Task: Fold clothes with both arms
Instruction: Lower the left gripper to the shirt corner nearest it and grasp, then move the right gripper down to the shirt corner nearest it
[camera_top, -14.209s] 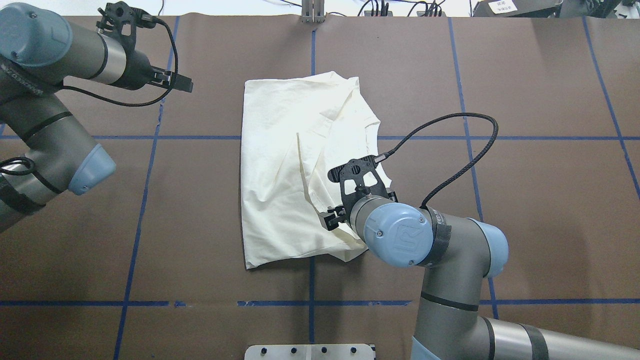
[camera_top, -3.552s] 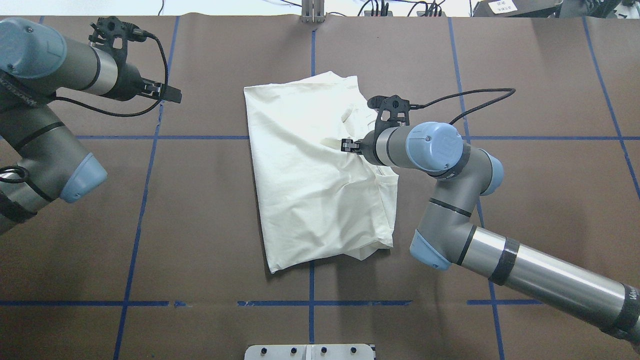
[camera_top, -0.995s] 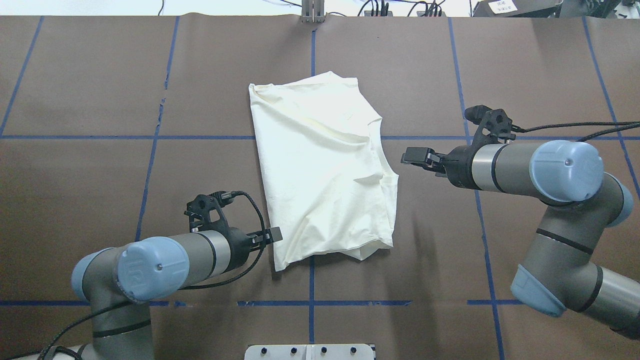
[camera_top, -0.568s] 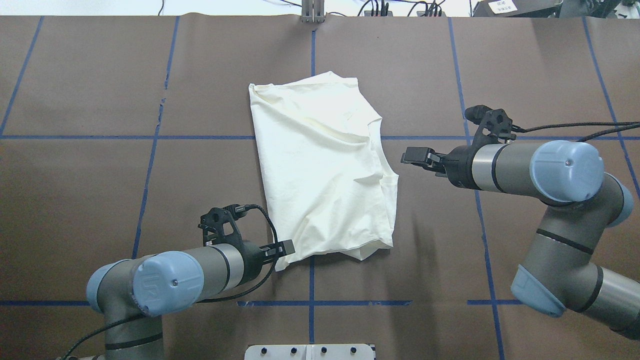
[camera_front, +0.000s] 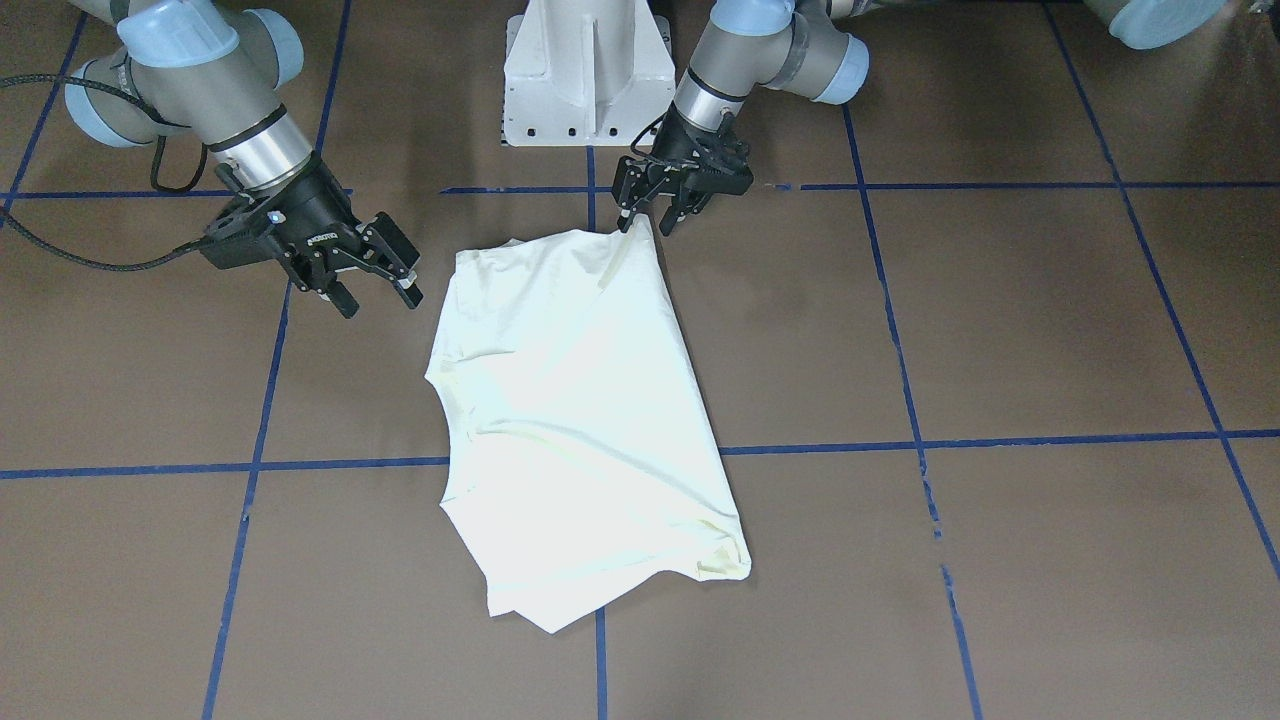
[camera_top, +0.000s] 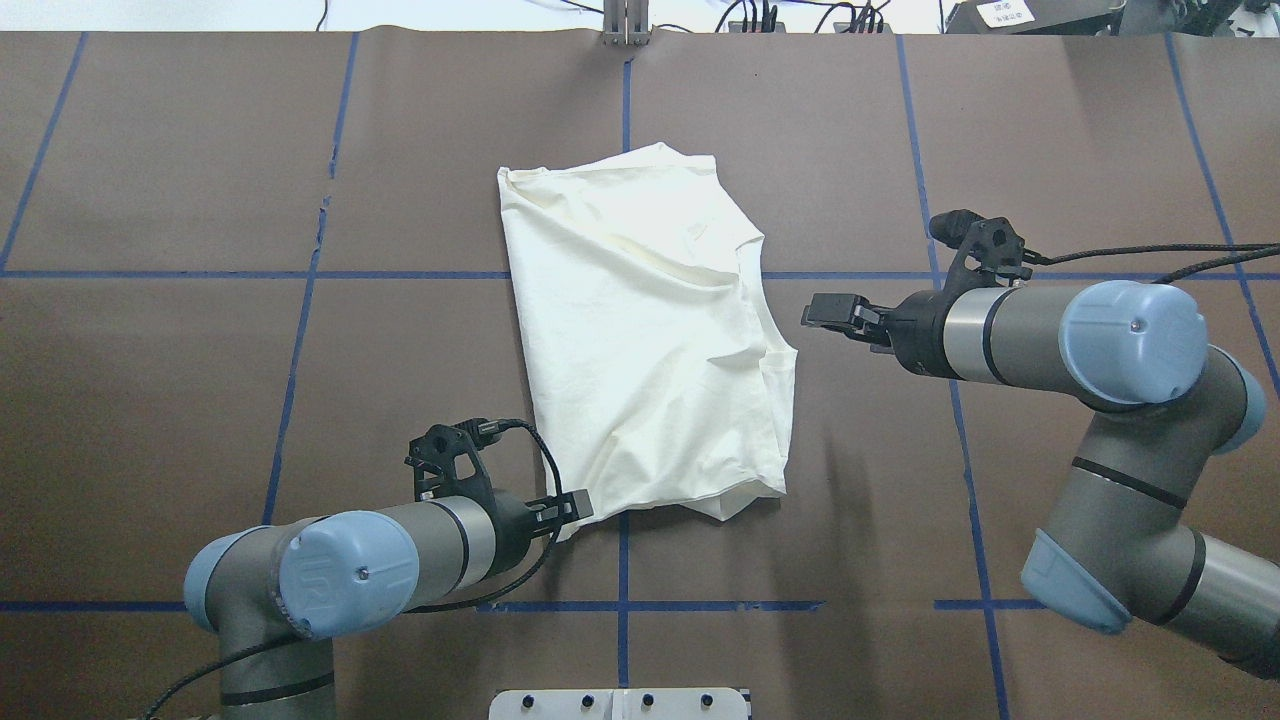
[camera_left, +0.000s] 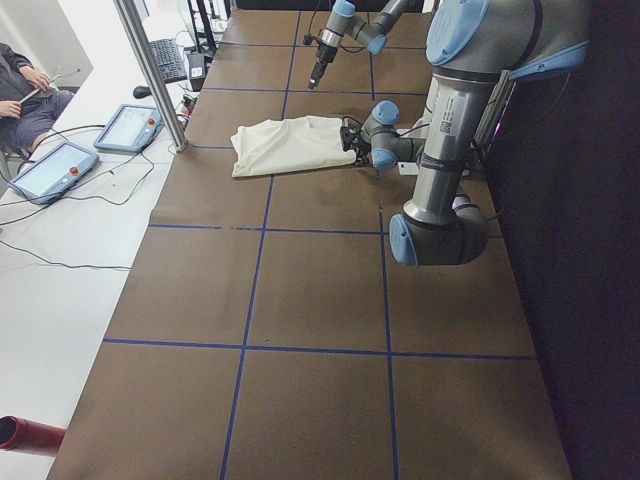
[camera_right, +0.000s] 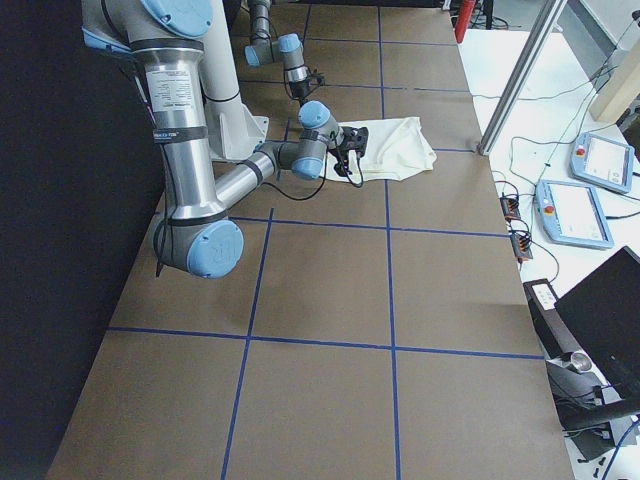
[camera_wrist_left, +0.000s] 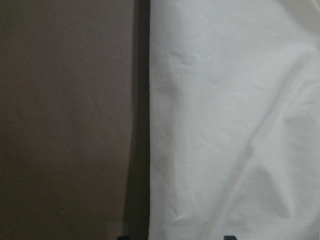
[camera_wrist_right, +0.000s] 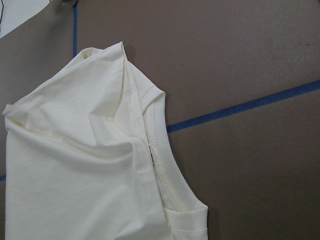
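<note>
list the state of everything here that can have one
shirt: partly folded, plain side up, rumpled, lying flat
left gripper: open, at the shirt's corner nearest the robot
right gripper: open, beside the shirt, holding nothing

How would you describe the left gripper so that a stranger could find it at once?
On the brown table lies a cream T-shirt. The left gripper sits open at its corner nearest the white pedestal base; the right gripper hangs clear of the cloth.
</note>
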